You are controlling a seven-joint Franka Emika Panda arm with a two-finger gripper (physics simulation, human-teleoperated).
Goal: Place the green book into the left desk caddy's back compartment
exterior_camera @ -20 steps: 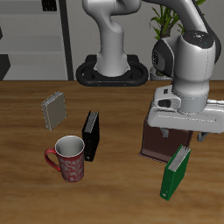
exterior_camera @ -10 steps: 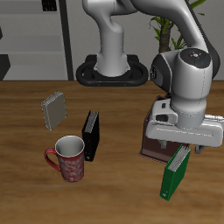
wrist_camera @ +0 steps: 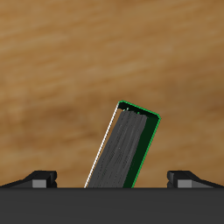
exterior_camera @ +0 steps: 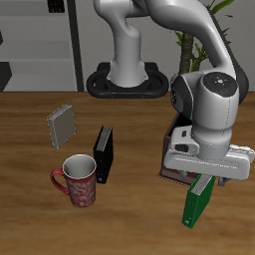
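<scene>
Lowered since the earlier frame, the gripper (exterior_camera: 205, 177) sits just above the green book (exterior_camera: 198, 200), standing at lower right of the exterior view on the table (exterior_camera: 30, 214), before the caddy (exterior_camera: 175, 159). Wrist view: the fingers (wrist_camera: 41, 178) are spread wide, released, either side of the book's upper edge (wrist_camera: 128, 150).

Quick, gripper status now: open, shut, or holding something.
Gripper: open, fingers set wide on either side of the green book, not gripping it.

A simulated study or home office: a brown wooden table (exterior_camera: 30, 214), grey shelving (exterior_camera: 35, 45) behind it, and a green potted plant (exterior_camera: 189, 25) beside the shelving.
</scene>
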